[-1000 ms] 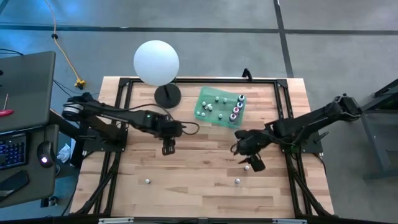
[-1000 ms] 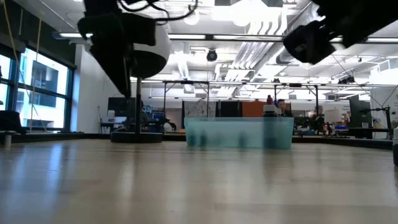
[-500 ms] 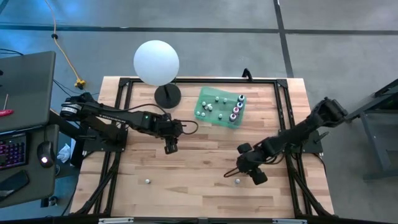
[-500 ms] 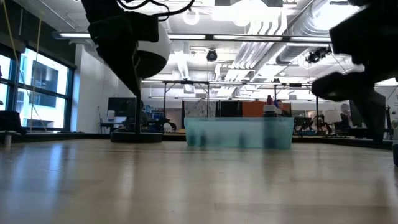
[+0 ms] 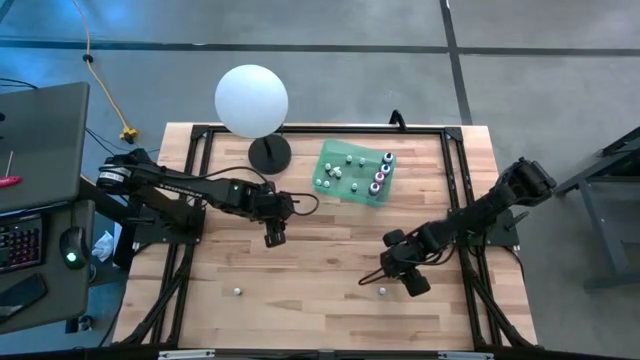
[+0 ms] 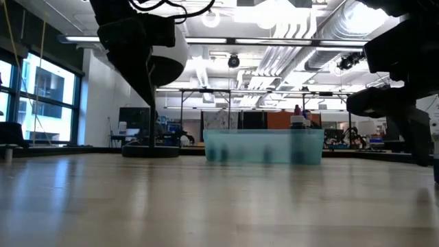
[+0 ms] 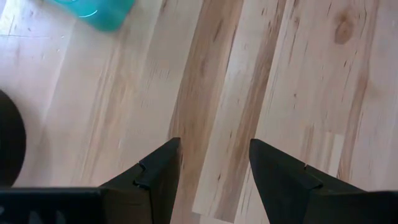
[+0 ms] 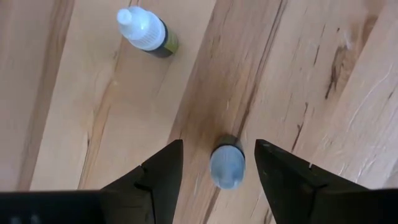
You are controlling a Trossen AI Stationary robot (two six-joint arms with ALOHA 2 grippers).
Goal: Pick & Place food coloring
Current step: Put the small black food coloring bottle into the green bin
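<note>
- As seen from above, the bottle stands on the table between the open, empty right end effector fingers.
- Judged light, slick, tippy; body should be gripped below cap.
- Left end effector: open, empty, mid-table.

This looks like a big robot lab or workshop. 2 dark robot arms work at a wooden table. Behind it are pipes on the ceiling, big windows and metal frames.
</note>
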